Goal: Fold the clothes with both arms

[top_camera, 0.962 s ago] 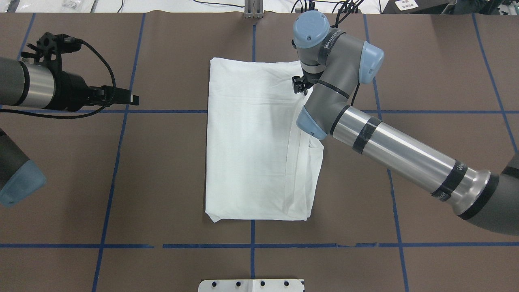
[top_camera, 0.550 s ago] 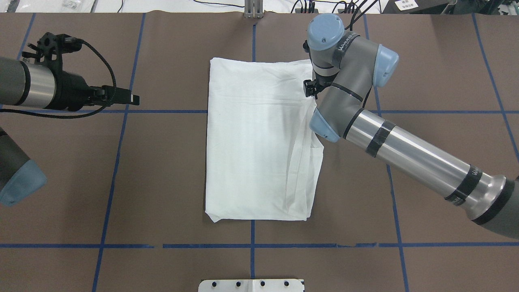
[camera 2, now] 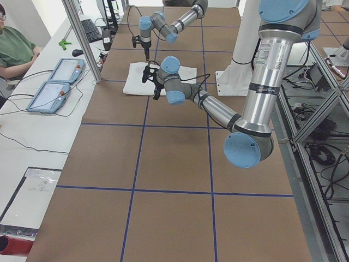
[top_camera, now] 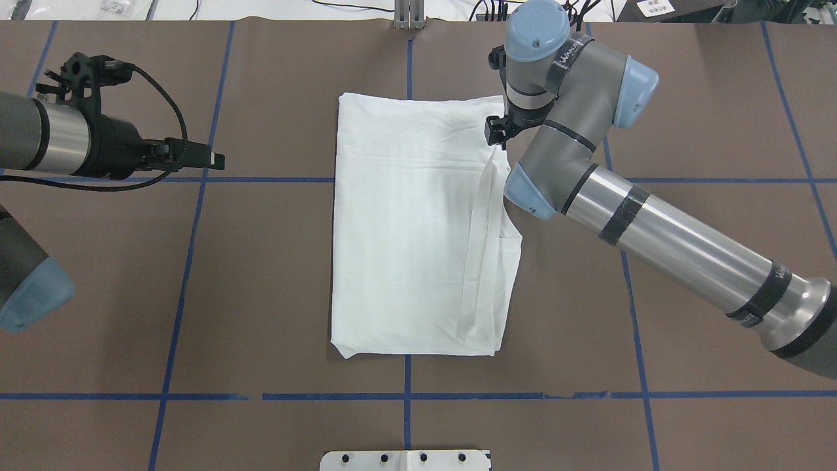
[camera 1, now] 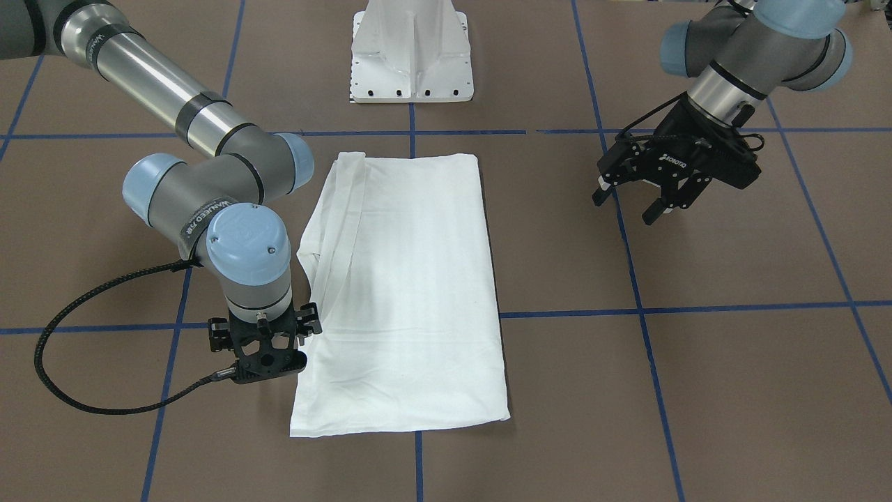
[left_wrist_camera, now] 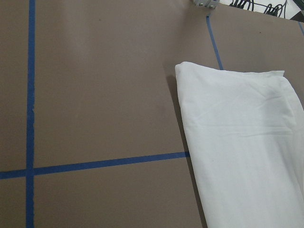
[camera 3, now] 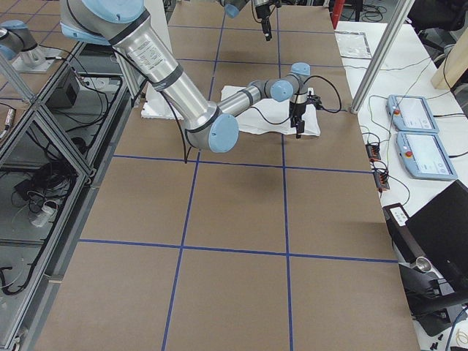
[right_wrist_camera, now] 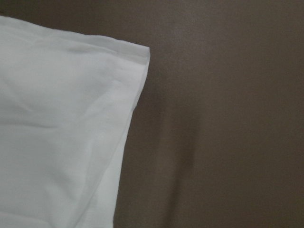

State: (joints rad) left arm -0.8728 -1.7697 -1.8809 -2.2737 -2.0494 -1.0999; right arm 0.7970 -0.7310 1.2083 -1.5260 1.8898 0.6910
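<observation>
Overhead exterior: the folded white T-shirt point(top_camera: 418, 229) looks light and limp; I'd pinch its corner layers. Well apart from it, the left black gripper point(camera 1: 627, 203) gapes empty; by its corner, the right black gripper point(camera 1: 268, 362) hides its jaws, so I can't tell.

1. The right arm point(top_camera: 654, 229) has shifted slightly outward. Its wrist was over the T-shirt point(top_camera: 412, 229) near the right-hand corner farthest from the robot, and now sits just past that corner, off the cloth.
2. The right gripper point(camera 1: 268, 362) went with it. It's now at the T-shirt's right edge, one finger still over the fabric.
3. The arm's lower joint cap has slid off the T-shirt's right edge, so more of the folded strip along that edge is uncovered.
</observation>
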